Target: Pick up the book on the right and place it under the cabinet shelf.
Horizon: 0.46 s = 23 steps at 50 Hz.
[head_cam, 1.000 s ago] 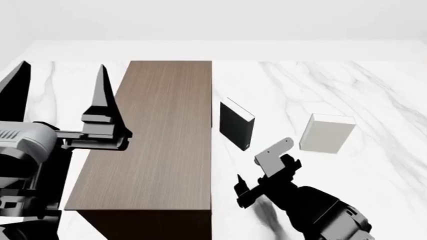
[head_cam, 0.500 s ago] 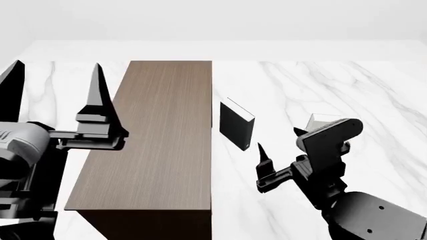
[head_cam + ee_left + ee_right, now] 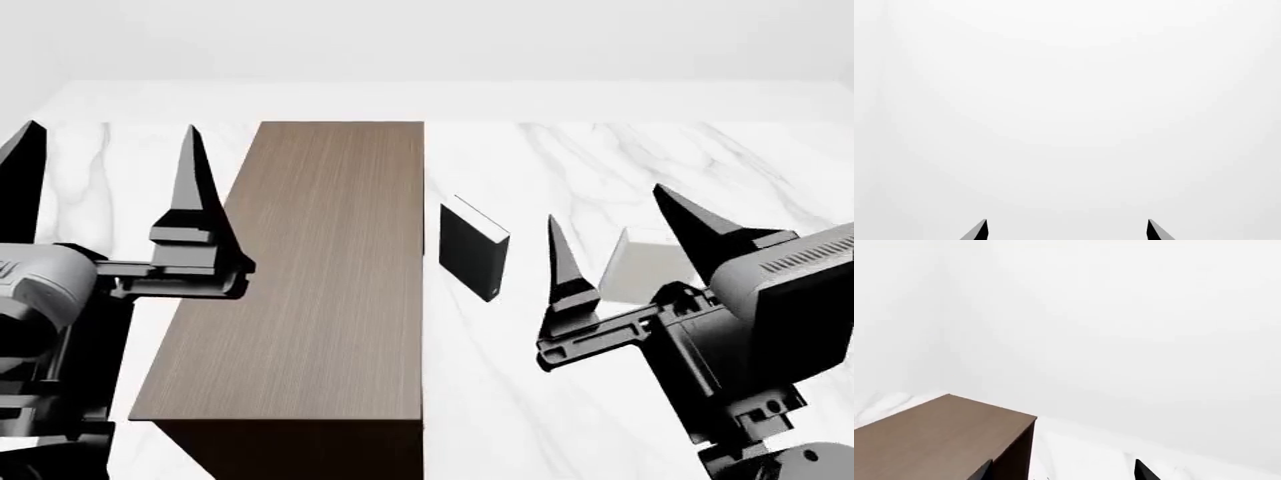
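Right gripper (image 3: 627, 250) has swung up and outward over the last second: it was low near the table edge with fingers pointing sideways, now it's raised, fingers pointing up and away, jaws spread wide, nothing between them. Left gripper (image 3: 107, 150) has barely shifted, also raised with its jaws apart and empty, hovering by the near-left side of the cabinet (image 3: 314, 270). Nearest to the robot is the cabinet's front end; its brown top runs away down the marble table (image 3: 774, 200). Just right of the cabinet's right edge stands the black book (image 3: 471, 250), upright, white page edge on top. Further right, the pale book (image 3: 645, 262) is the one on the right, so the task's thing; it is partly hidden behind the right gripper, looks upright on the table, well apart from the cabinet and not under any shelf. Right wrist view shows only the cabinet corner and blank wall, no book, so the camera is aimed too high; left wrist view shows only blank wall and two fingertips. Step in hand, I'd judge: approach to the pale book, pre-grasp. Next move calls for tilting the right wrist down, bringing the open fingers either side of the book's thin faces, and staying clear of the black book.
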### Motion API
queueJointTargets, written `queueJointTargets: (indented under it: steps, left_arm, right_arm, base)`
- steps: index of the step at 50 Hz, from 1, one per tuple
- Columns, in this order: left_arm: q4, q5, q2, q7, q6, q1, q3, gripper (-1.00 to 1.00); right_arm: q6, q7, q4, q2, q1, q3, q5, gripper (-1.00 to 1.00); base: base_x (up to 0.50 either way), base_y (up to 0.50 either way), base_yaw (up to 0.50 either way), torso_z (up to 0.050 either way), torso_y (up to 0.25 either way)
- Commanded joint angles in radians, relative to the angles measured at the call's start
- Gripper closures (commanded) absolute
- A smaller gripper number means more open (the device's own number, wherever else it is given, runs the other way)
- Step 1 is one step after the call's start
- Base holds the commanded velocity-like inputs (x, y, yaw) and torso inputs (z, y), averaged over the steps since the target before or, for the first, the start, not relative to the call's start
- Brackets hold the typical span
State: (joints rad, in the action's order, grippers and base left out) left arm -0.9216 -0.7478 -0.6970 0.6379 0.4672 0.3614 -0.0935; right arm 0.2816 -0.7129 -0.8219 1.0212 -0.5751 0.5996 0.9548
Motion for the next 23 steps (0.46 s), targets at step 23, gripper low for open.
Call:
queueJointTargets:
  steps: [23]
  left_arm:
    - [-0.067, -0.045, -0.023, 0.03, -0.04, -0.022, 0.049, -1.0]
  right_arm:
    - [-0.144, -0.179, -0.192, 0.098, 0.142, -0.071, -0.094, -1.0]
  base:
    - [0.0, 0.0, 0.0, 0.0, 0.0]
